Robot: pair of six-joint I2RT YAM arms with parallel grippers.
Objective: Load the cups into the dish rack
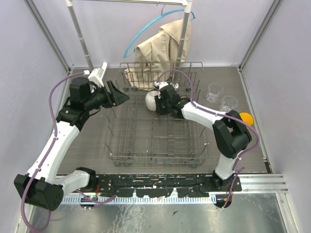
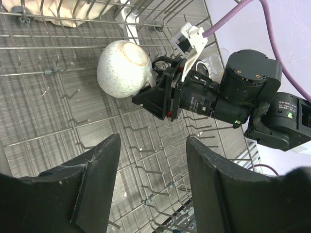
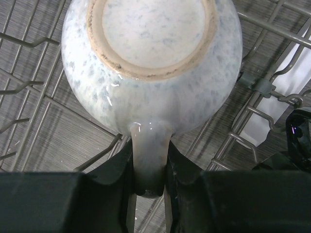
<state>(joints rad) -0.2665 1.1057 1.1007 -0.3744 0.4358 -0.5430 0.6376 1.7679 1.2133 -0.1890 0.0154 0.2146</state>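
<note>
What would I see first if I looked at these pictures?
The speckled white mug, held by its handle in the right arm's jaws above the far end of the dish rack. Behind the rack, a beige jacket hangs on a blue hanger. The left arm's jaws stand open at the rack's left side.

In my right wrist view the white mug point(image 3: 155, 73) runs off the top edge, and the end of its handle point(image 3: 148, 145) is buried between the fingers point(image 3: 114, 170). From above, the yellow mug point(image 1: 247, 118) sits half hidden behind the right arm point(image 1: 231, 136). I can't identify the dark shape point(image 3: 299, 131) cut by the wrist view's right edge.
</note>
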